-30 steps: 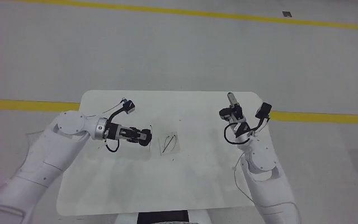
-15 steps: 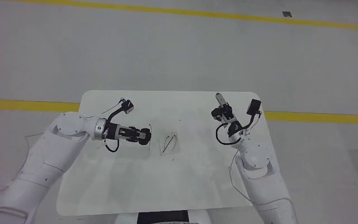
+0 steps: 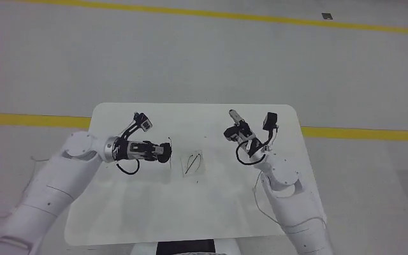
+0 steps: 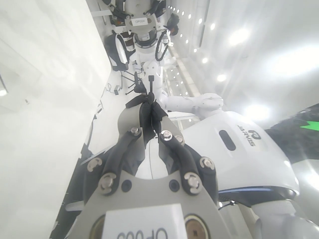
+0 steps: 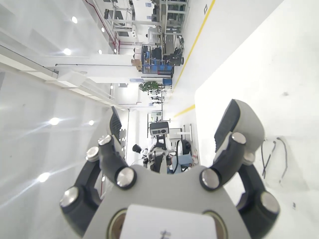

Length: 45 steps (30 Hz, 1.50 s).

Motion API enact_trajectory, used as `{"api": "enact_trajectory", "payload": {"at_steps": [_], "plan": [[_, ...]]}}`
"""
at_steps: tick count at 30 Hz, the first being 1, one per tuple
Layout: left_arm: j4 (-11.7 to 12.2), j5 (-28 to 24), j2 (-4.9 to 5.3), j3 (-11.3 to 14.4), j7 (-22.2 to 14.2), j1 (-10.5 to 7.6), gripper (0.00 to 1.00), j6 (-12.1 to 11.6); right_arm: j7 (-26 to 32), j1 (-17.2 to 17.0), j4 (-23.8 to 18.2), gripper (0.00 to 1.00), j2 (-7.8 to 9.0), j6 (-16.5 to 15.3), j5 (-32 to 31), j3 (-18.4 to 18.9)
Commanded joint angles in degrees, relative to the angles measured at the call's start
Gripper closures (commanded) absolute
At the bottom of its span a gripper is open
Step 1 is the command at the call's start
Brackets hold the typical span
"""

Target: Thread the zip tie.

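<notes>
The place is a large industrial hall used as a robotics lab. In the top view a white table [image 3: 127, 210] stands on a smooth grey floor [image 3: 191, 57], and yellow lines [image 3: 223, 15] cross the upper edge and the middle of the frame. The right wrist view shows a long hall with ceiling lamps [image 5: 66, 51], metal racks [image 5: 172, 6], what seem to be blue crates [image 5: 159, 68], and a green plant [image 5: 149, 85]. The left wrist view shows another robot [image 4: 143, 26] far behind.

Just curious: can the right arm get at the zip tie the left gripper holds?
Probably yes. The right gripper is open and faces the left gripper, with only open air between them, and the zip tie pokes out free.
</notes>
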Motion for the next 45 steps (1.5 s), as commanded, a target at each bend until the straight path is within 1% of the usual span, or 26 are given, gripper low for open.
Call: {"api": "enact_trajectory", "payload": {"at_steps": [1,4,9,12,13,14,15,16,23,25,26,27,28,29,32,34,35,36,38,39,41,45], "plan": [[0.14,-2.43,0.39,0.66,0.0,0.05,1.0,0.0,0.68,0.99,1.1,0.0,-0.22,0.5,0.85,-1.14],[0.1,-5.72,1.09,2.08,0.0,-0.03,1.0,0.0,1.81,2.6,2.61,0.0,-0.66,1.33,2.89,-2.95],[0.02,-9.73,2.3,5.31,0.0,-0.97,1.0,0.0,4.34,5.68,4.9,0.0,-1.41,1.77,6.1,-5.75],[-0.02,-11.03,2.94,7.1,0.0,-1.79,1.0,0.0,6.51,7.42,6.27,0.0,-1.81,1.09,8.42,-6.96],[-0.39,-11.27,3.1,7.59,0.0,-2.06,1.0,0.0,7.62,7.86,6.72,0.0,-1.93,0.73,9.39,-7.29],[-0.91,-11.37,3.28,8.19,0.0,-2.25,1.0,0.0,9.18,8.25,6.93,0.0,-2.02,0.07,10.52,-7.59],[-0.9,-11.03,3.51,8.65,0.0,-2.5,1.0,0.0,10.97,8.47,7.2,0.0,-2.05,-0.76,11.52,-7.66],[-0.65,-10.6,3.61,8.7,0.0,-2.65,1.0,0.0,10.97,8.47,7.2,0.0,-2.05,-0.76,11.52,-7.66],[-0.65,-10.6,3.61,8.7,0.0,-2.65,1.0,0.0,10.97,8.47,7.2,0.0,-2.05,-0.76,11.52,-7.66],[-1.55,-9.93,3.52,8.68,0.97,-2.56,1.0,0.0,10.68,8.28,7.2,0.0,-2.07,-0.87,11.63,-7.67],[-1.07,-9.47,3.46,8.44,1.43,-2.61,1.0,0.0,10.53,8.03,7.2,0.0,-2.11,-1.06,11.95,-7.72],[-1.1,-8.74,3.35,8.36,0.75,-2.81,1.0,0.0,10.81,7.93,7.2,0.0,-2.16,-1.38,12.57,-7.76],[-1.1,-9.26,3.16,8.25,0.0,-2.78,1.0,0.0,11.44,7.86,7.32,0.0,-2.23,-1.96,13.63,-7.79],[-1.11,-10.29,2.87,8.13,0.0,-2.73,1.0,0.0,12.7,7.84,7.58,0.0,-2.36,-2.94,15.67,-7.84],[-1.71,-8.89,2.42,7.98,0.0,-3.04,1.0,0.0,15.65,8.38,8.68,0.0,-2.54,-4.81,18.27,-8.02],[-2.53,-7.97,2.19,8.0,0.0,-2.87,1.0,0.0,17.5,8.83,9.41,0.0,-2.67,-5.86,19.78,-8.22],[-2.47,-7.8,2.11,7.71,0.0,-2.83,1.0,0.0,18.1,9.08,9.78,0.0,-2.72,-6.26,20.13,-8.29],[-2.83,-6.23,2.06,7.71,0.0,-2.94,1.0,0.0,18.96,9.41,10.17,0.0,-2.8,-6.87,20.66,-8.46],[-2.61,-5.27,1.99,7.41,0.0,-2.86,1.0,0.0,20.03,9.86,10.96,0.0,-2.91,-7.57,21.34,-8.67],[-3.01,-4.26,1.92,7.28,0.0,-2.89,1.0,0.0,20.76,10.21,11.34,0.0,-2.99,-7.89,21.71,-8.87],[-3.43,-5.05,1.77,7.09,0.0,-2.51,1.0,0.0,22.02,10.66,12.06,0.0,-3.12,-8.49,22.62,-9.17],[-3.83,-4.74,1.64,6.71,0.0,-2.2,1.0,0.0,25.03,11.52,13.45,0.0,-3.34,-9.88,23.54,-9.95]]}}
